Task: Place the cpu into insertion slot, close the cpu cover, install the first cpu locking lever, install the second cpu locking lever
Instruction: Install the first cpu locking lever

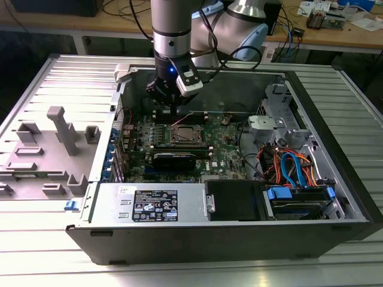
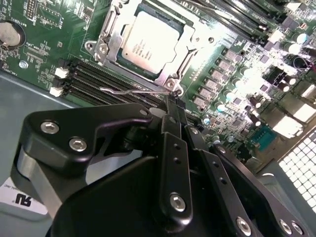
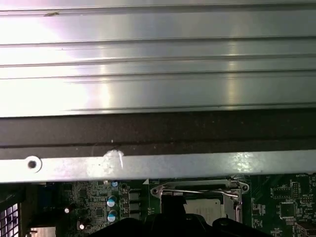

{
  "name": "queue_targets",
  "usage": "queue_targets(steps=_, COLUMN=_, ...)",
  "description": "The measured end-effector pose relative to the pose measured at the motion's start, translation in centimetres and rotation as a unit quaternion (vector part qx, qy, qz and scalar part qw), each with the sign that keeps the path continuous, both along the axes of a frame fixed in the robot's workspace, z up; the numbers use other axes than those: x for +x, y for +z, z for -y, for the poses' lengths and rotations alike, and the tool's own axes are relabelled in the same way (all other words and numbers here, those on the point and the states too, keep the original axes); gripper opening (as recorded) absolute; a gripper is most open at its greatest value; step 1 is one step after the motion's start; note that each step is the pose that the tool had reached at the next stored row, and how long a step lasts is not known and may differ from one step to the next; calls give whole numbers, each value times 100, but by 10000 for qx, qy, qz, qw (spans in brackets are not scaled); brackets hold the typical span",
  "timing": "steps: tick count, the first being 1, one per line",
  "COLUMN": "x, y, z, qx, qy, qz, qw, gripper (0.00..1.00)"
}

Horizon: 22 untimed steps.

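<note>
Inside the open computer case [image 1: 239,242], gripper [image 2: 170,102] closed beside the cpu cover [image 2: 109,39] edge.

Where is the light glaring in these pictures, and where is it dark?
Second wrist view: glare whitens the green board beside the cpu; the gripper looks near-black. First wrist view: bright streaks on the ribbed metal panel. Exterior view: the computer case is dim inside.

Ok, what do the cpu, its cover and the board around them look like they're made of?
The cpu: dull silver-grey metal top, matte, softly reflecting. The cpu cover: brighter bare metal, likely steel, with sharp glints. The board: green laminate, probably coated fibreglass, with fine printed traces.
</note>
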State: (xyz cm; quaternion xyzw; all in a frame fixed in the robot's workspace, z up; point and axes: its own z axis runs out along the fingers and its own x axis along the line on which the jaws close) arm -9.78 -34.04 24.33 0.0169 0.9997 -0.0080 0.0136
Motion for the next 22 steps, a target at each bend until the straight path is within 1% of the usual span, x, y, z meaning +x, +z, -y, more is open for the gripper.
queue_targets(steps=4, x=22, y=-23, z=-16, qx=0, qy=1, qz=-1, qw=10000, gripper=11)
queue_targets(steps=8, x=37, y=-41, z=-52, qx=0, qy=2, qz=-1, qw=10000, gripper=11)
queue_targets(steps=11, x=50, y=-58, z=-61, qx=1, qy=1, qz=0, qw=10000, gripper=11)
queue_targets(steps=13, x=64, y=-70, z=-62, qx=-5, qy=1, qz=-1, qw=10000, gripper=11)
queue_targets(steps=15, x=77, y=-85, z=-74, qx=-19, qy=3, qz=-1, qw=10000, gripper=11)
queue_targets(steps=18, x=101, y=-103, z=-97, qx=-26, qy=23, qz=0, qw=10000, gripper=11)
queue_targets(steps=22, x=140, y=-119, z=-111, qx=-38, qy=30, qz=0, qw=10000, gripper=11)
